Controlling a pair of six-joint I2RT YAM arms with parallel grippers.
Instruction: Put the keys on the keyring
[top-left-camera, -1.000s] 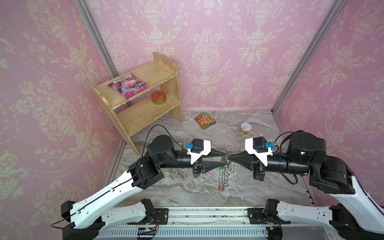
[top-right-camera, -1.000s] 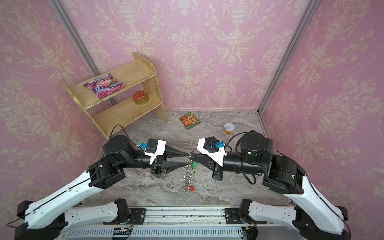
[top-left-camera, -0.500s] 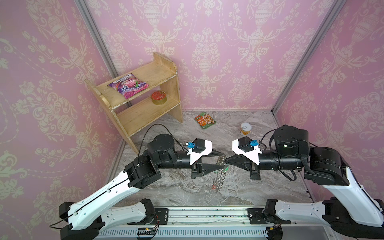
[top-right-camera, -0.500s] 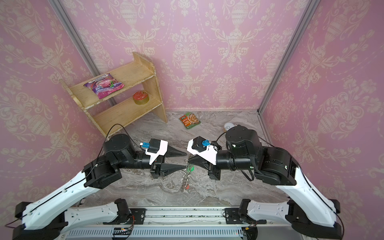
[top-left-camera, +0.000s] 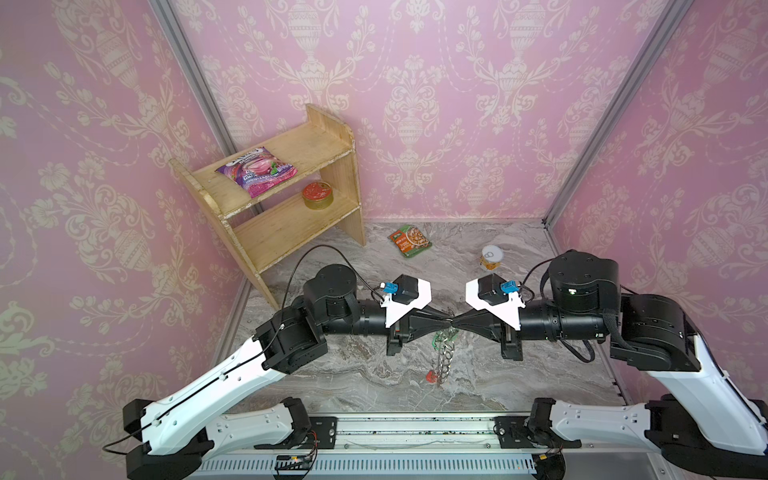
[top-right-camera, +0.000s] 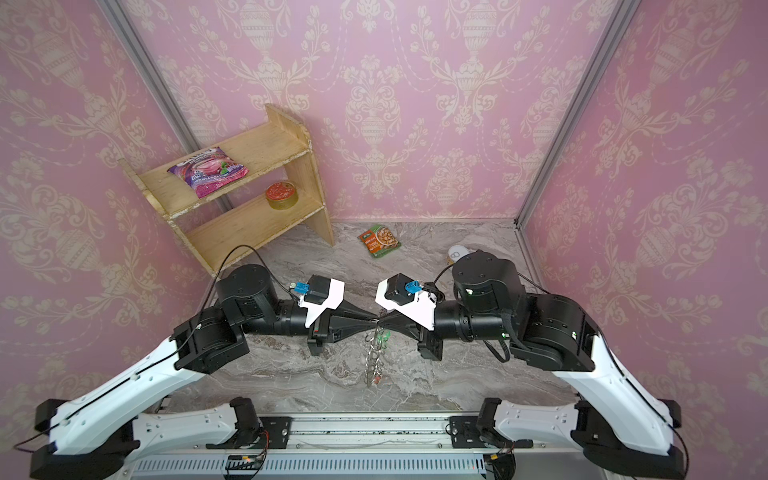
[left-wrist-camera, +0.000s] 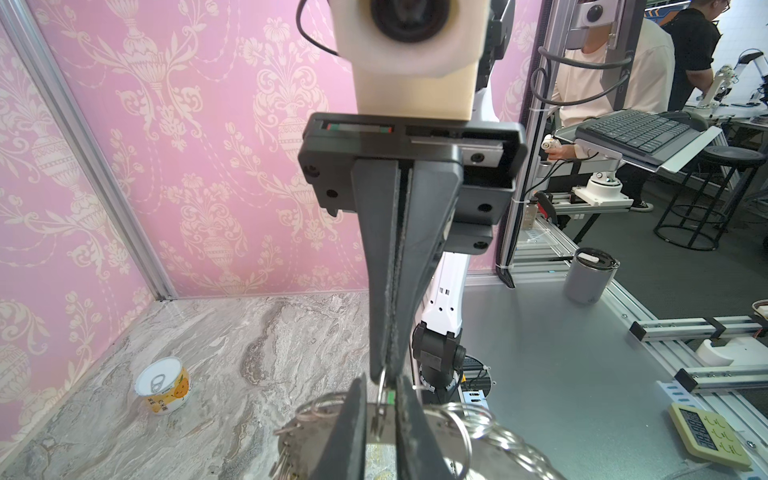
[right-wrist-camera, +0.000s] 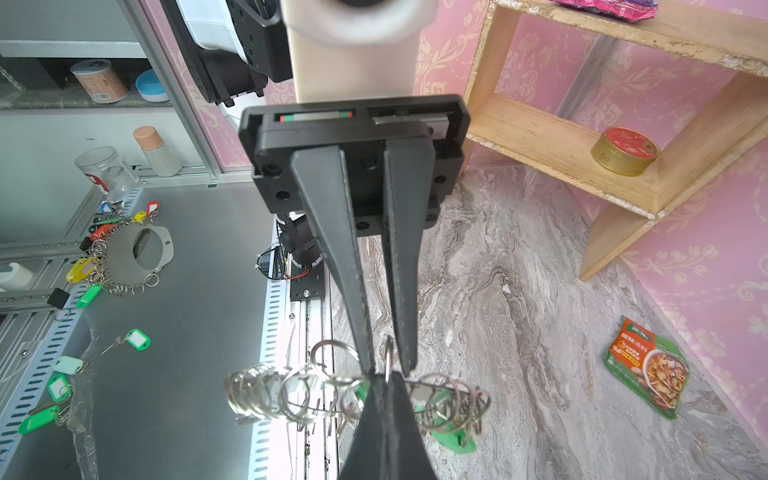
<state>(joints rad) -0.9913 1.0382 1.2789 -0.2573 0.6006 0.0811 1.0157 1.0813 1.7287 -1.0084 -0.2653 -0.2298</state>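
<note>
Your right tool (left-wrist-camera: 384, 368) is clamped tight on one silver wire loop of the flat, grey metal, loop-rimmed keyring (top-left-camera: 445, 357). The keyring hangs down from the two tools' meeting tips toward the marbled grey surface (top-left-camera: 353, 374). Your left tool (right-wrist-camera: 388, 363) faces the right one tip to tip, with its fingers set close on either side of a neighbouring loop. A narrow gap shows there, so you cannot tell whether it has any purchase. A small oblong green plastic-tagged key (left-wrist-camera: 390, 399) hangs just below the meeting tips. A red-tagged key (top-left-camera: 430, 377) dangles at the keyring's low end, farthest below the tips. This looks like mid-threading. The next move calls for a sure pinch on that loop, then working the key's metal end round the coil without loosening the right tool's hold.
</note>
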